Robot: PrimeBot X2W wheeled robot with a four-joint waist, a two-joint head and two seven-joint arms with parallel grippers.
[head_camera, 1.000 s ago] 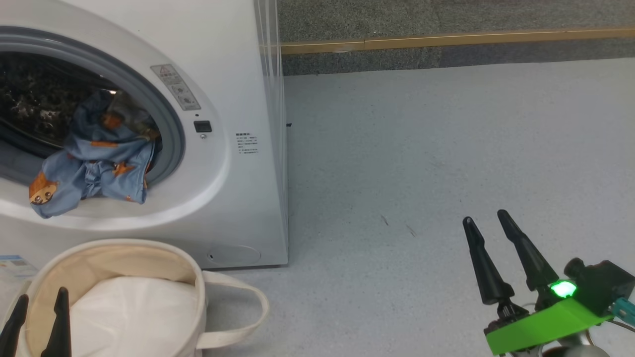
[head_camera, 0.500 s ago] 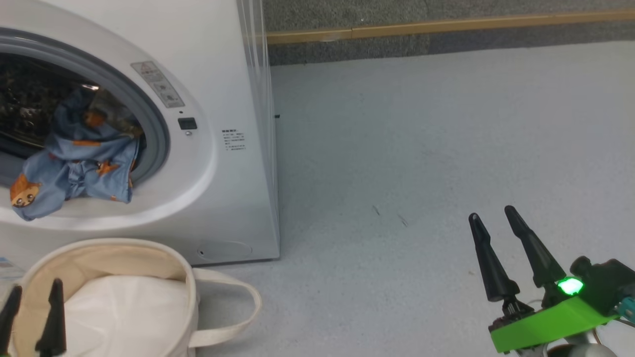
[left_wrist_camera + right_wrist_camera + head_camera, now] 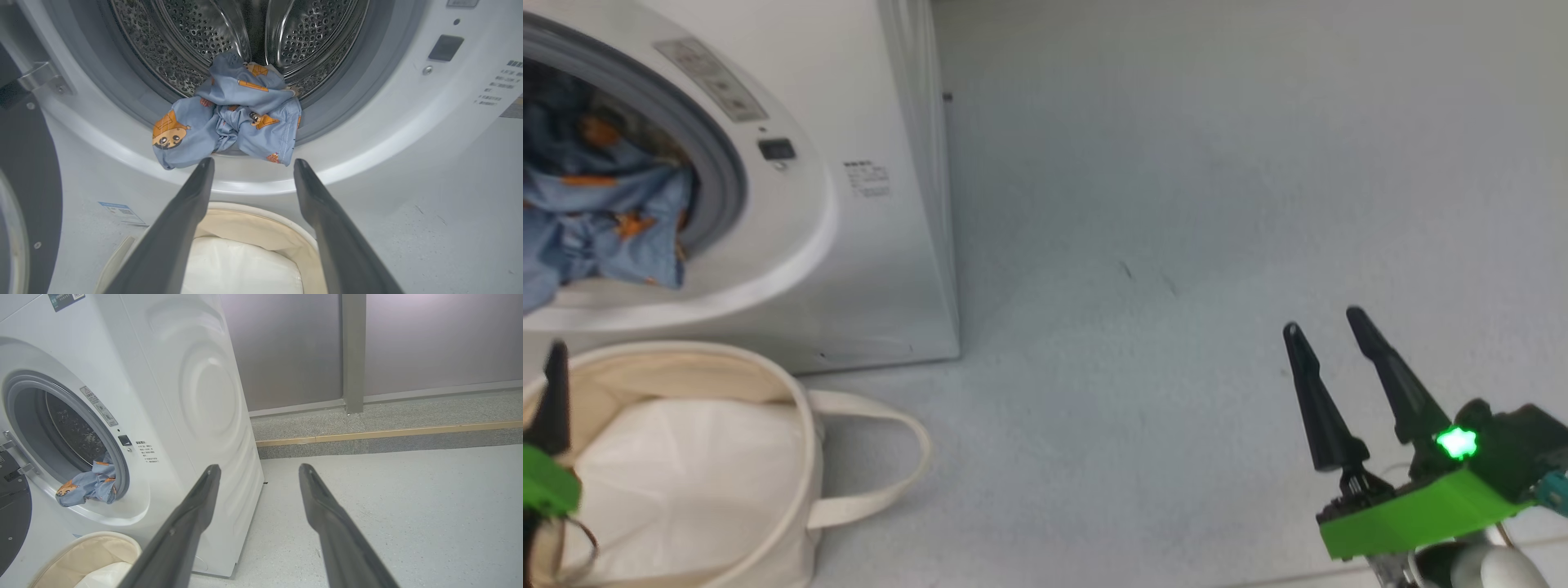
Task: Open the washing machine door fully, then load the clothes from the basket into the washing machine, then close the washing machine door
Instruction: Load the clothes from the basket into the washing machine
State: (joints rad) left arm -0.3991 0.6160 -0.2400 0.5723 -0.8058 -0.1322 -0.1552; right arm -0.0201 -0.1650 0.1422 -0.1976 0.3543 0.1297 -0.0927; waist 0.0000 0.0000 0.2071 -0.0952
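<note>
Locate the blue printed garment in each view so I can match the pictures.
Head view: blue printed garment at the left edge, draped over the washing machine opening's lower lip.
Left wrist view: upper centre, spilling over that lip.
Right wrist view: lower left, at the opening's bottom.
Shared landmark: small black rectangle right of the opening.

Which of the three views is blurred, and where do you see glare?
Head view: blurred, the print on the washing machine is unreadable. Left wrist view: sharp, with bright glints on the steel drum behind the clothes. Right wrist view: sharp, with a soft highlight on the machine's side panel.
</note>
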